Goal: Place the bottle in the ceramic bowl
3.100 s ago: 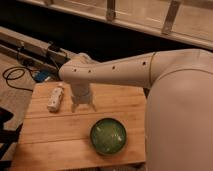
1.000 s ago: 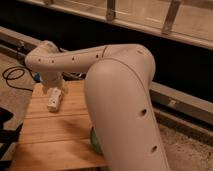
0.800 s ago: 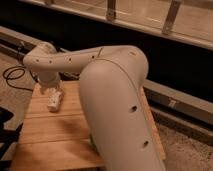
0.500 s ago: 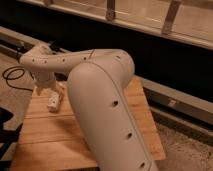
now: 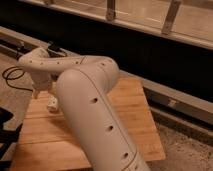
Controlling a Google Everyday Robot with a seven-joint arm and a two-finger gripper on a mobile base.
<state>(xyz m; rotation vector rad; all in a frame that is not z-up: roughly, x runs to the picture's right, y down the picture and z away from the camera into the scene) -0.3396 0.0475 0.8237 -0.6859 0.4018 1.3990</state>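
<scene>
One risk I see: my gripper [image 5: 42,94], spread wide and empty at nine o'clock, hovers over the bottle [image 5: 52,104] lying on the board [image 5: 135,112], so an off-centre close could roll it away.

Small whitish bottle [image 5: 52,104] on the wooden board [image 5: 127,112] near its left edge (gripper [image 5: 41,93] just above it)

The big white arm [image 5: 95,115] blocks the middle and front of the surface [image 5: 132,110], so the ceramic bowl doesn't show at all. The arm itself runs off the bottom edge. At the surface's far-left corner the bottle [image 5: 52,104] is partly tucked behind the arm, label unreadable. The tool [image 5: 38,93] hangs over that same corner, pretty much a blur.
</scene>
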